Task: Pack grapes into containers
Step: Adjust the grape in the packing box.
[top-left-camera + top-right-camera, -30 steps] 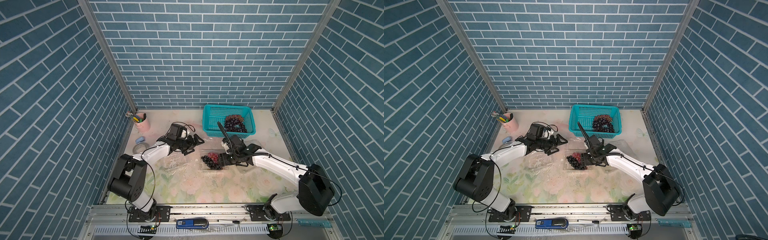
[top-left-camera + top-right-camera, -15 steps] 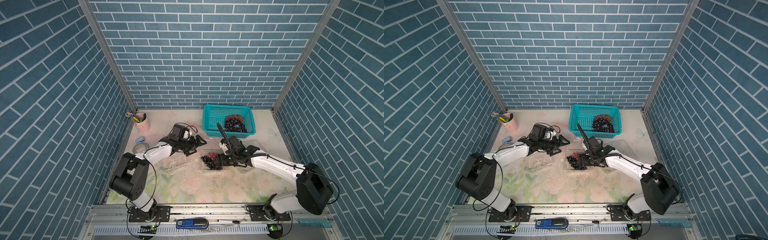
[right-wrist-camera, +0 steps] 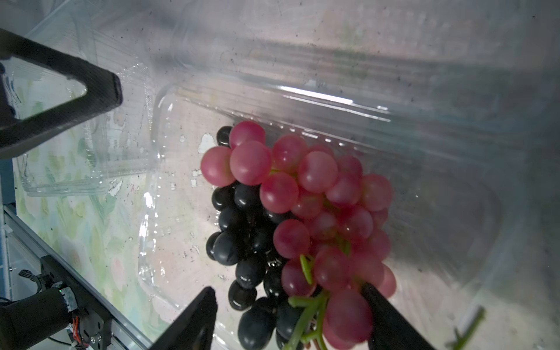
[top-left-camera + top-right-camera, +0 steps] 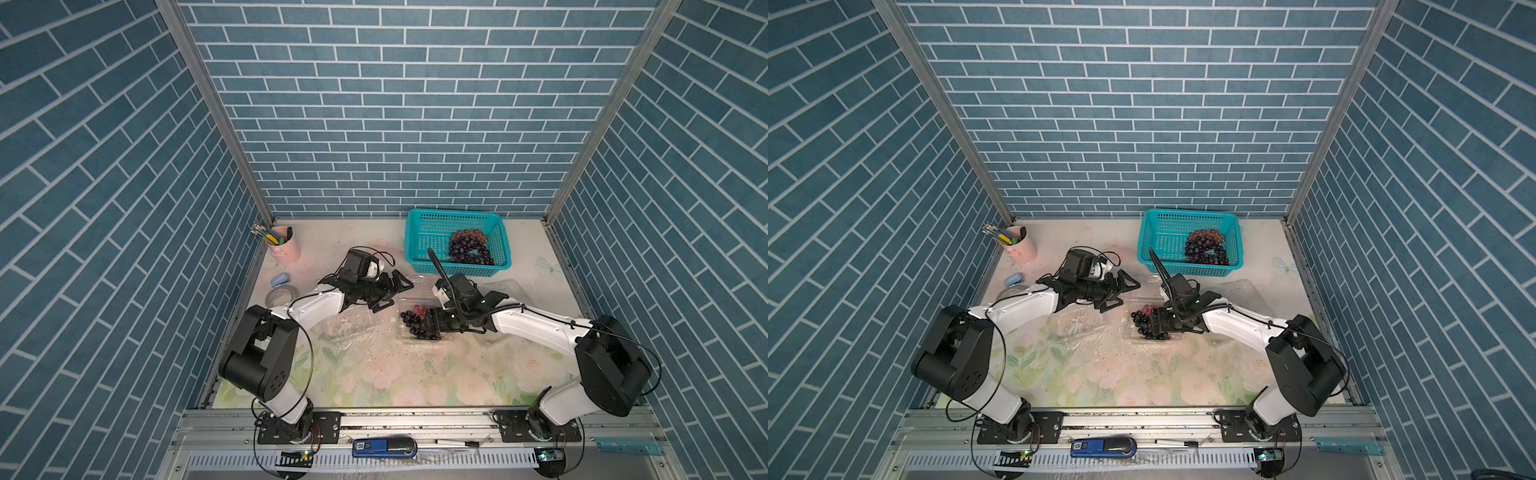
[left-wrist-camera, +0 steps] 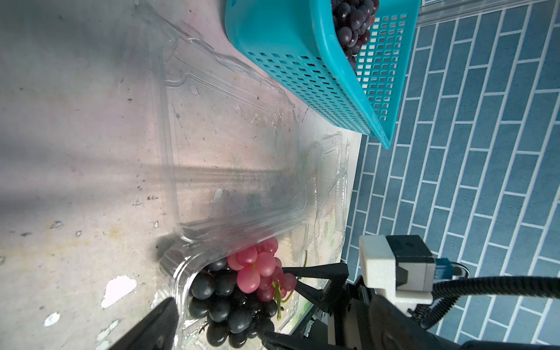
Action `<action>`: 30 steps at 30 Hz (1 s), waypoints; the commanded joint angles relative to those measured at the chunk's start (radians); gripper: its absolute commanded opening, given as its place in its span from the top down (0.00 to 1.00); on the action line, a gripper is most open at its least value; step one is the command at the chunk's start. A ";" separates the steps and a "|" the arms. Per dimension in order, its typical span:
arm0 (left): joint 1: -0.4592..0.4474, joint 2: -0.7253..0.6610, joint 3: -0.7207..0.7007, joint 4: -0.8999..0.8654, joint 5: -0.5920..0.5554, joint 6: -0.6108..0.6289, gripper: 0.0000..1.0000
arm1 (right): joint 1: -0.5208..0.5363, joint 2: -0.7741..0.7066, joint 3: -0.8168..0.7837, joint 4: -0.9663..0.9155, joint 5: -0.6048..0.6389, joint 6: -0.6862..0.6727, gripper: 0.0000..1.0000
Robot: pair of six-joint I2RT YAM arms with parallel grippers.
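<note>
A bunch of dark and pink grapes (image 4: 415, 322) (image 3: 303, 194) lies in the tray of a clear container (image 4: 420, 340) (image 3: 154, 127), whose lid (image 5: 230, 151) lies folded back flat. My right gripper (image 4: 430, 323) (image 3: 288, 291) is open and straddles the bunch at its stem end. One finger touches a pink grape, the other stands apart from the dark ones. My left gripper (image 4: 397, 295) (image 4: 1123, 296) hangs wide open and holds nothing, just left of the lid. More grapes (image 4: 469, 249) lie in the teal basket (image 4: 428, 237).
Left of the filled container lies an empty clear one (image 4: 353, 328), and another (image 4: 505, 286) lies to its right. A pink cup of pens (image 4: 286, 249), a tape roll (image 4: 280, 296) and a small blue object (image 4: 279, 279) stand at the back left.
My left gripper has edged right, toward the open lid. The right gripper has stayed over the grapes with its jaws unchanged.
</note>
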 commanded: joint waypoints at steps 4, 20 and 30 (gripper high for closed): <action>-0.005 0.012 -0.012 0.008 0.002 0.008 0.00 | 0.019 0.000 0.055 -0.005 0.009 0.041 0.25; -0.005 0.021 -0.023 0.037 0.013 -0.011 0.00 | 0.051 0.105 0.077 0.034 0.023 0.053 0.25; -0.005 0.014 -0.016 0.030 0.013 -0.007 0.01 | 0.052 0.010 0.176 -0.184 0.225 -0.060 0.24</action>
